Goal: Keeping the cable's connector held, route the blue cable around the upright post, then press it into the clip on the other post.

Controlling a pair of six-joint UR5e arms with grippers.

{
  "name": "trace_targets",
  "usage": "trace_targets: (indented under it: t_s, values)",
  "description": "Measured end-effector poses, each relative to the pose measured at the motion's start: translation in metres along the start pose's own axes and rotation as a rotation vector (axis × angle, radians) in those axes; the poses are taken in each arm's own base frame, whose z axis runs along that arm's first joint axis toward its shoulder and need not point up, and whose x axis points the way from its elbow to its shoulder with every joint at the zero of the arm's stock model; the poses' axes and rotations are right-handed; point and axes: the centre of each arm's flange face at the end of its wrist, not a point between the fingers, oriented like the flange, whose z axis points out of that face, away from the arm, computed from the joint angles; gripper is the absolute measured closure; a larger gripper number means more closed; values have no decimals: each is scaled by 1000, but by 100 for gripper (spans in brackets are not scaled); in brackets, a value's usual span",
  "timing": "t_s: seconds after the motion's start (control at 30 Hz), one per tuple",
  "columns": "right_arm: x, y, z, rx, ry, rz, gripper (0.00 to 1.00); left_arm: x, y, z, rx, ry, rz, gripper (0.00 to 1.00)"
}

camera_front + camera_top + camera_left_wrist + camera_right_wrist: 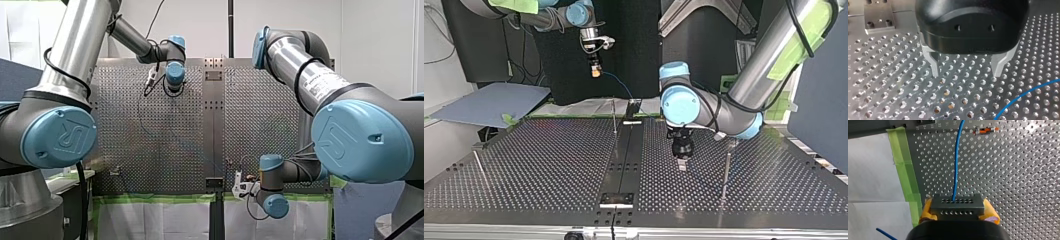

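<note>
The right hand [958, 210] is clamped on the connector [957, 203], a grey block with rows of small holes, squeezed between two yellow pads [926, 208]. The blue cable [956, 160] comes out of the middle of that block and runs straight ahead over the desk [1010, 182]. It passes just beside a small orange and metal clip [985, 130] well ahead of the hand. To one side of the hand a strip of green tape [904, 170] edges the desk, with white sheeting [870, 182] beyond it.

In the top view this hand hangs high above the far edge of the desk. The cable droops from it down toward that edge, near a thin post [614, 117] that stands upright there.

The left hand [967, 69] is open. Its metal fingers [935, 66] are spread wide and held close over the desk, with bare holes showing between them. A curve of the blue cable lies on the desk ahead of the hand and off to one side, apart from both fingers. A bolted metal plate [878, 17] sits on the desk behind the hand.

In the top view the left hand points straight down at the desk. A second post [725, 170] stands upright near it, toward the view's right.
</note>
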Motion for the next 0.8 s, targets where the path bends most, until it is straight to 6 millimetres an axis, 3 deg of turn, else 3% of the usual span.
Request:
trace_targets:
  t_s: [0.37, 0.8]
  values:
    - [0, 0, 0, 2, 3, 0, 100, 43, -22, 20, -24, 64, 82, 0]
    - [0, 0, 0, 2, 5, 0, 100, 63, -20, 38, -89, 78, 127, 0]
